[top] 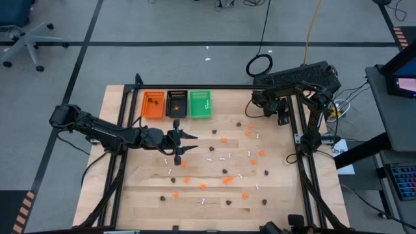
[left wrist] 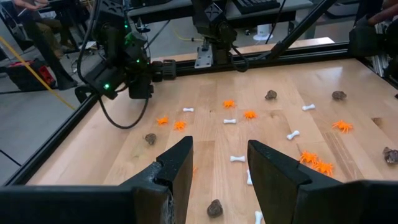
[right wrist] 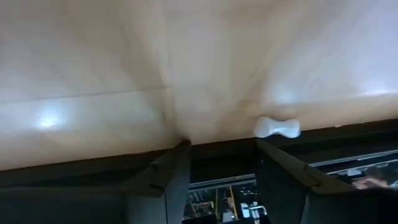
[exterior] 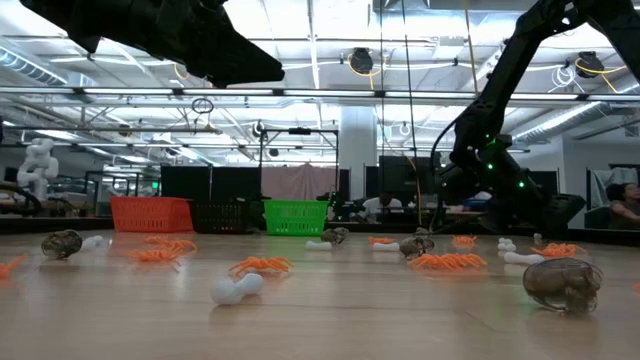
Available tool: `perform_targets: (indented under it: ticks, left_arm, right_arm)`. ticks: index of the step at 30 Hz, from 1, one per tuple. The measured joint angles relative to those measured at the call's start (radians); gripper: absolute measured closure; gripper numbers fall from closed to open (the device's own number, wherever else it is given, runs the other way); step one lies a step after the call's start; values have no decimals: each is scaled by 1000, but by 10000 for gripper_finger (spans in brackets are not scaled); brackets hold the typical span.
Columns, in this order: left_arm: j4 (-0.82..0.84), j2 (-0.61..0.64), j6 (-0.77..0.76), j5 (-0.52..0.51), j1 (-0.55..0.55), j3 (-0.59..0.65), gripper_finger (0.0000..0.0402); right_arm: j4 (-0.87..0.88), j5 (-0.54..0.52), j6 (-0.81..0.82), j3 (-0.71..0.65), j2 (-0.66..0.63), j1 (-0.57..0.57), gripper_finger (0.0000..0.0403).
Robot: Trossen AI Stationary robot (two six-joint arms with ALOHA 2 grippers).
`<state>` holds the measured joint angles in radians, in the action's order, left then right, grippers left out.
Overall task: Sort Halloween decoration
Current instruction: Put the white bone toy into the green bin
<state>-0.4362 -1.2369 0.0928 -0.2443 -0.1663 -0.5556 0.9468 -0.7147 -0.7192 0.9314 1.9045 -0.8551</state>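
The desk (top: 149, 195) is pale butcher-block wood inside a dark metal frame, standing on grey floor crossed by black tape lines, with an office chair (top: 23, 36) off to one side. Beyond it the room is a workshop with bright ceiling lights, and a person (exterior: 622, 203) sits at the far edge. No writing can be read anywhere.

Three small trays sit side by side near the back edge: orange tray (top: 153, 104), black tray (top: 177, 103), green tray (top: 200, 104). The Halloween decoration (top: 224, 170) lies scattered over the middle and front of the wood, orange bits, dark brown lumps and white sticks, mostly well apart from each other.

The left gripper (top: 184, 143) hangs just in front of the trays, fingers spread and grasping nothing. The right gripper (right wrist: 217, 149) is down at the desk's back right corner, fingers parted and released, with a white stick (right wrist: 277, 128) lying just beside one fingertip near the edge.
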Motion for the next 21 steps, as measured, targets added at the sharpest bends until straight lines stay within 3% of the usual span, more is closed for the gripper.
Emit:
perform_targets:
  ticks: [10,21]
  left_arm:
    - [0,0,1,-10,0,0,249]
    - [18,0,2,-21,0,0,249]
  right_arm:
    - [-15,7,-52,-1,0,16,245]
    - [95,-18,56,84,-8,29,246]
